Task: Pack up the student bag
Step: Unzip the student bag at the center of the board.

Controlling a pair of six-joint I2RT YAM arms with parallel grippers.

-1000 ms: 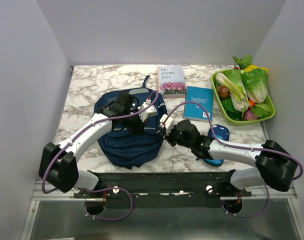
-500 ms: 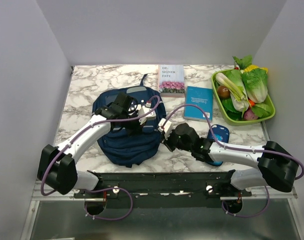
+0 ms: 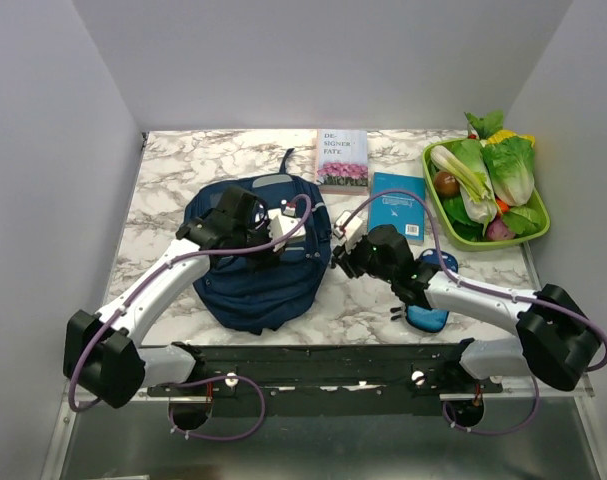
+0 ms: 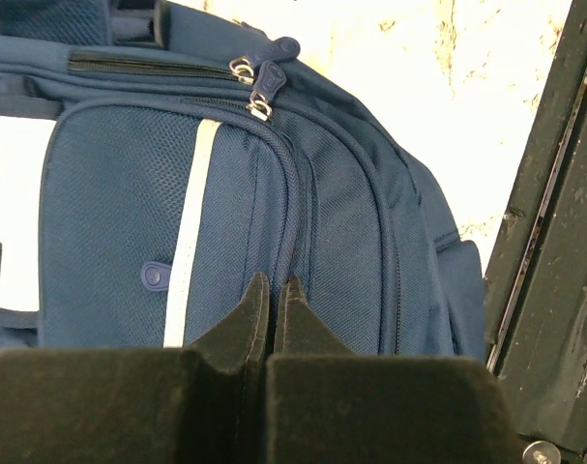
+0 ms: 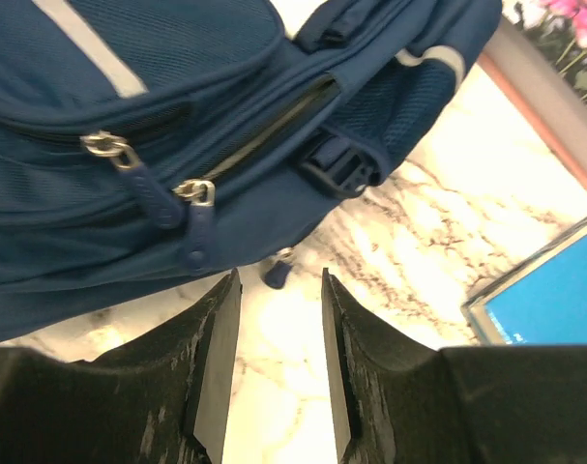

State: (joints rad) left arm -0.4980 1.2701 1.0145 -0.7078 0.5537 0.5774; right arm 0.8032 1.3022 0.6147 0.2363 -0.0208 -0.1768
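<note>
- Your left end effector (image 4: pixel 272 285) has its fingers pressed together, with nothing visible between the tips. It hovers low over the front pocket of the student bag (image 4: pixel 351 193), beside the pocket's pale vertical stripe.
- In the left wrist view, two metal zipper pulls (image 4: pixel 254 75) sit at 12 o'clock from those tips, at the top of the pocket.
- Your right end effector (image 5: pixel 274 280) is spread, and bare marble shows in the gap between its fingers. It holds nothing.
- A small dark pull tab (image 5: pixel 277 274) dangles from the bag's edge right at the mouth of that gap. Two more zipper sliders (image 5: pixel 194 193) lie at 10 o'clock from it.
- In the top view, with the arm bases at 6 o'clock, the student bag (image 3: pixel 253 290) lies flat on the surface (image 3: pixel 173 160), left of centre. The left end effector (image 3: pixel 268 235) is over its upper half, and the right end effector (image 3: pixel 341 240) is at its 3 o'clock edge.
- A book with pink flowers on its cover (image 3: pixel 342 160) lies at 1 o'clock from the bag.
- A blue booklet (image 3: pixel 396 205) lies at 2 o'clock from the bag, just beyond the right end effector.
- A blue pencil case (image 3: pixel 428 318) is partly hidden under your right forearm.
- A green tray (image 3: pixel 535 232) of vegetables sits in the far right corner, well apart from the bag.
</note>
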